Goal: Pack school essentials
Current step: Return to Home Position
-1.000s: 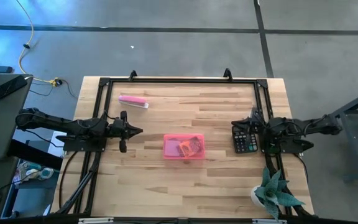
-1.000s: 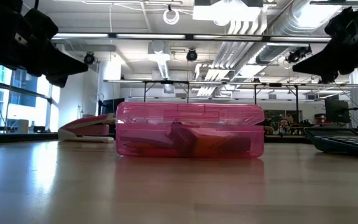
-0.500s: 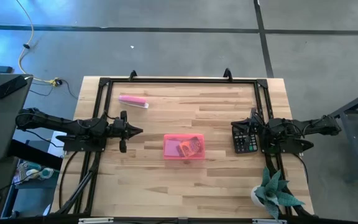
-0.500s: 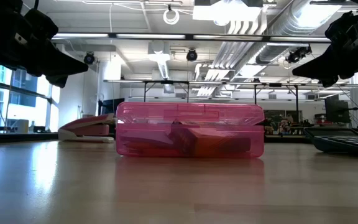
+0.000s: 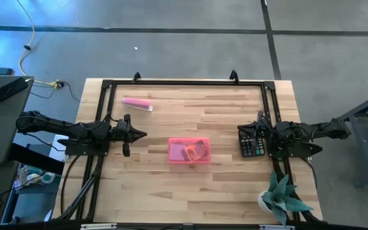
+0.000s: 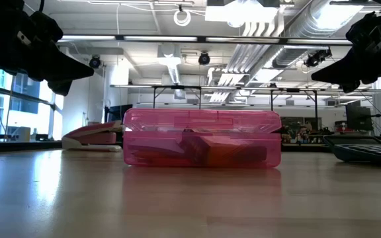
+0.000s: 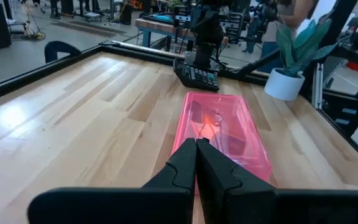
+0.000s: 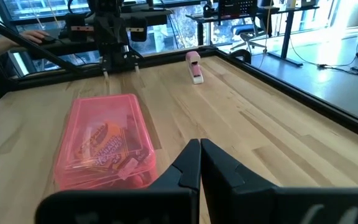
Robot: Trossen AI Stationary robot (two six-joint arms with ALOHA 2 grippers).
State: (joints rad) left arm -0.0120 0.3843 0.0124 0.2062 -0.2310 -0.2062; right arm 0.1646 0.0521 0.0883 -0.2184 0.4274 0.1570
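At the near right corner of the table (image 5: 222, 185) we count one potted plant (image 5: 280, 197). Farther in, at the middle of the boards, lies one pink see-through box (image 5: 189, 151) with its lid shut. The school essentials (image 5: 194, 151) sit inside it, showing through the wall as an orange-red jumble. We cannot tell the single pieces apart or count them. Level with the box we count two grippers, one on each side. The left gripper (image 5: 139, 134) hangs above the wood to the box's left, well apart from it. Its fingers are pressed together on nothing and point at the box, which lies lengthwise straight ahead of them. The right gripper (image 8: 200, 144) hangs to the box's right, also well apart, with its fingers likewise pressed together and empty. Under its tip lies one black calculator (image 5: 251, 142). Farthest off, near the back left corner, lies one pink oblong bar (image 5: 137, 103), clear of both arms and of the box.
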